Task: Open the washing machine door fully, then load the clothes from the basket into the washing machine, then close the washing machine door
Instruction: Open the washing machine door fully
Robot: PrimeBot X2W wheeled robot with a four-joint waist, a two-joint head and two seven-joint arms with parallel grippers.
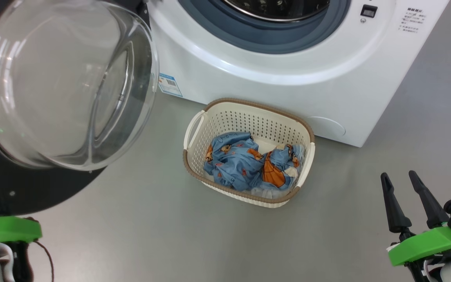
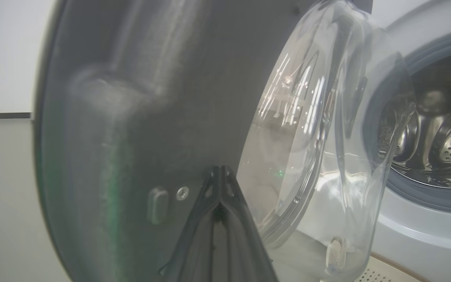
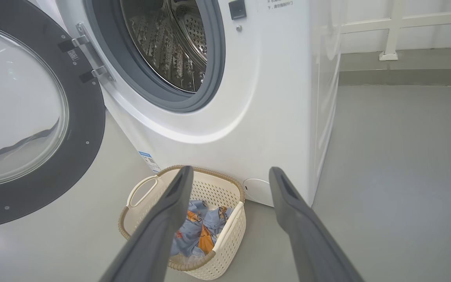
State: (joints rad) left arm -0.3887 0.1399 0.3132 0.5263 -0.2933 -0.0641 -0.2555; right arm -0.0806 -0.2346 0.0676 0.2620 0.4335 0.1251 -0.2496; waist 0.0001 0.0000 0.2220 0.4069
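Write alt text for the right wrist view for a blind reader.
A white washing machine stands with its round door swung wide open, steel drum exposed. On the floor before it, a cream basket holds blue clothes, framed by the open right gripper.

The head view looks steeply down on the basket [image 1: 249,121] before the washing machine [image 1: 249,74]. The left wrist view sits close to the washing machine door [image 2: 131,117]; the right wrist view, farther back, shares basket and machine.
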